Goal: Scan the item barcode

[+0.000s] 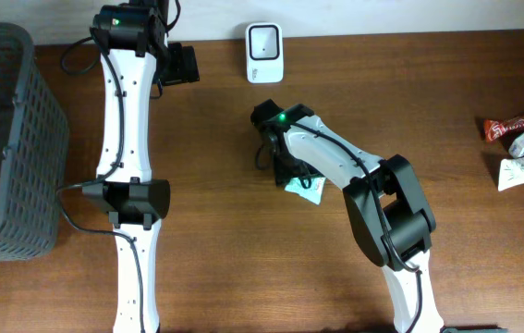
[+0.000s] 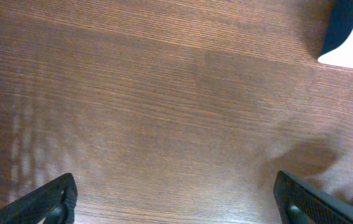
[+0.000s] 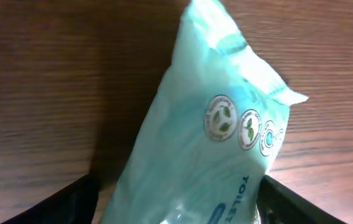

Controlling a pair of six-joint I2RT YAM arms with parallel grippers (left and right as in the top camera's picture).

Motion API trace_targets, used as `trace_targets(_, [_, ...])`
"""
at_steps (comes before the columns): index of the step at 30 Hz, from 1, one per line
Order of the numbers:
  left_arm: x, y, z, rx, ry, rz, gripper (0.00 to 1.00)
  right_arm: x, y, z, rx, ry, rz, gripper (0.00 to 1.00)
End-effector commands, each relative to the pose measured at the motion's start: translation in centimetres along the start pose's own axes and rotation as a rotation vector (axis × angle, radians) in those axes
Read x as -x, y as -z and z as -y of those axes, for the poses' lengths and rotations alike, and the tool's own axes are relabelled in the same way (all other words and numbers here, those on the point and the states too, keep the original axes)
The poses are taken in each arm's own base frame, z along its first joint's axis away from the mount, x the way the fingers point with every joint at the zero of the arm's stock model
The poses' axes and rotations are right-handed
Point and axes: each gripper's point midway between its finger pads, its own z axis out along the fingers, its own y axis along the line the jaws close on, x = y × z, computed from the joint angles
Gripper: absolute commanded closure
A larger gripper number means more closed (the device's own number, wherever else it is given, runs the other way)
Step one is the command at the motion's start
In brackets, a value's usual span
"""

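right gripper: wide, astride wipes packet (grip unconfirmed) | long axis runs ahead | left gripper: wide, farther

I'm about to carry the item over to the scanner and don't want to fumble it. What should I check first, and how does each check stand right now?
1. The wipes pack sits between the jaws of the right tool: ok.
2. Firm grip on the pack: cannot tell. The jaws flank it, but contact is unclear.
3. Barcode located: cannot tell. The visible face shows only round logos and lettering.
4. The scanner is in view, with nothing lying between it and the right tool: ok.
5. The left tool is open, empty and off to the scanner's side: ok.
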Motion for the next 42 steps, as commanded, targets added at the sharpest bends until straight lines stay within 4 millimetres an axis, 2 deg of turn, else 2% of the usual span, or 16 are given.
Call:
trace_targets(1, [-0.1, -0.5, -0.2, -0.002, -0.004, -0.011, 0.01, -1.5, -0.7, -1.7, 0.12, -0.018, -0.092, 0.29])
trace_targets(2, [-0.1, -0.5, -0.2, -0.002, -0.004, -0.011, 0.01, -1.7, -0.7, -1.9, 0.139, -0.022, -0.104, 0.45])
trace_targets(4, [-0.1, -0.5, -0.2, -0.002, -0.004, -0.011, 0.01, -2.1, -0.6, -2.7, 0.201, -0.025, -0.138, 0.58])
trace_targets(6, [-0.1, -0.5, -0.2, -0.002, -0.004, -0.011, 0.01, -2.4, -0.1, -4.1, 0.287, 0.02, -0.158, 0.76])
trace_targets(7, [-0.1, -0.5, -0.2, -0.002, -0.004, -0.011, 0.01, -2.5, 0.0, -4.5, 0.312, 0.031, -0.164, 0.79])
trace_targets(10, [-0.1, -0.5, -0.2, -0.002, -0.004, -0.011, 0.01, -2.3, 1.1, -5.0, 0.365, 0.038, -0.175, 0.79])
trace_targets(13, [-0.1, -0.5, -0.2, -0.002, -0.004, -0.011, 0.01, -1.4, 4.3, -5.9, 0.52, 0.114, -0.177, 0.8])
trace_targets(16, [-0.1, -0.5, -0.2, -0.002, -0.004, -0.011, 0.01, 0.3, 9.2, -7.1, 0.804, 0.21, -0.151, 0.84])
trace_targets(20, [-0.1, -0.5, -0.2, -0.002, -0.004, -0.011, 0.01, 1.0, 11.8, -7.0, 1.076, 0.265, -0.134, 0.87])
trace_targets(24, [-0.1, -0.5, -0.2, -0.002, -0.004, -0.011, 0.01, 0.5, 12.7, -5.8, 1.321, 0.243, -0.165, 0.89])
trace_targets(29, [-0.1, -0.5, -0.2, -0.002, -0.004, -0.011, 0.01, -0.3, 11.3, -3.8, 1.531, 0.145, -0.187, 0.85])
trace_targets(34, [-0.1, -0.5, -0.2, -0.002, -0.004, -0.011, 0.01, -1.5, 10.2, -3.0, 1.607, 0.134, -0.171, 0.83])
trace_targets(39, [-0.1, -0.5, -0.2, -0.002, -0.004, -0.011, 0.01, -3.5, 10.1, -3.9, 1.606, 0.316, -0.074, 0.79])
trace_targets(42, [-0.1, -0.5, -0.2, -0.002, -0.004, -0.011, 0.01, -4.0, 9.5, -4.2, 1.561, 0.353, -0.083, 0.79])
